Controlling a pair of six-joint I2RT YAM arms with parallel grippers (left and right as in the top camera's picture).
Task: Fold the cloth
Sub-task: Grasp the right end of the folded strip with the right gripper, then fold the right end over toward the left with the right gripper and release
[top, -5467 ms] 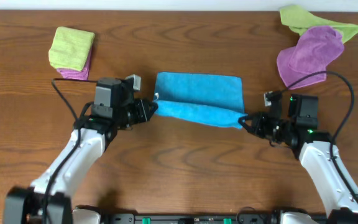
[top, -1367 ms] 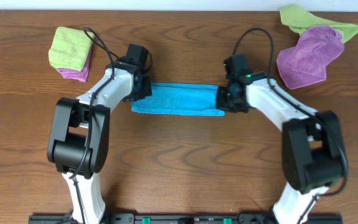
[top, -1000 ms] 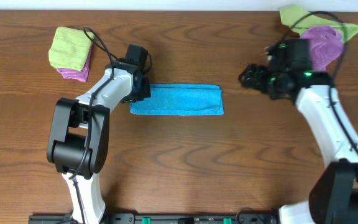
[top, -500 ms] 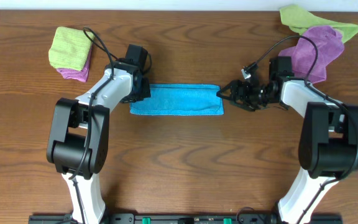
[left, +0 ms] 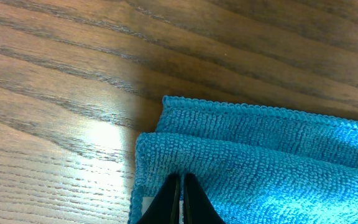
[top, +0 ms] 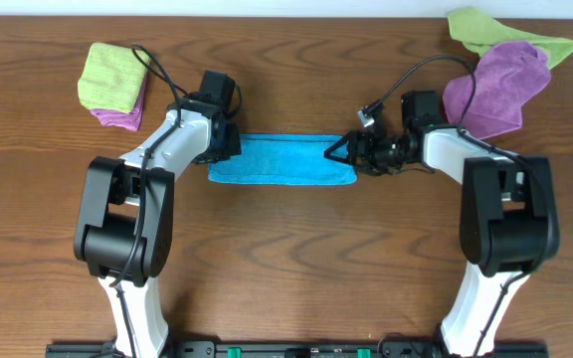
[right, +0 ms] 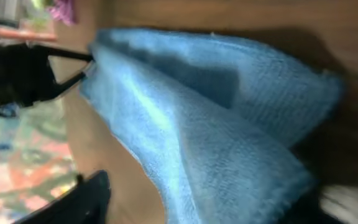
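The blue cloth (top: 282,159) lies folded into a long narrow strip at the middle of the wooden table. My left gripper (top: 229,149) is at its left end. In the left wrist view the black fingers are pressed together, their tips (left: 182,180) pinched into the cloth's top layer (left: 266,168) just inside its left edge. My right gripper (top: 344,151) is at the strip's right end. In the right wrist view the cloth's end (right: 216,137) fills the space between the spread fingers of that gripper (right: 204,196), and one dark finger (right: 89,199) stands clear of the cloth.
A folded green cloth on a purple one (top: 115,82) sits at the back left. A crumpled purple cloth (top: 495,88) and a green one (top: 505,30) lie at the back right, close behind my right arm. The left gripper (right: 30,68) shows beyond the strip's far end.
My right gripper let go of the strip's right end, swung out to the right, then came back and now straddles that end, its fingers narrowing. The left arm has moved down.
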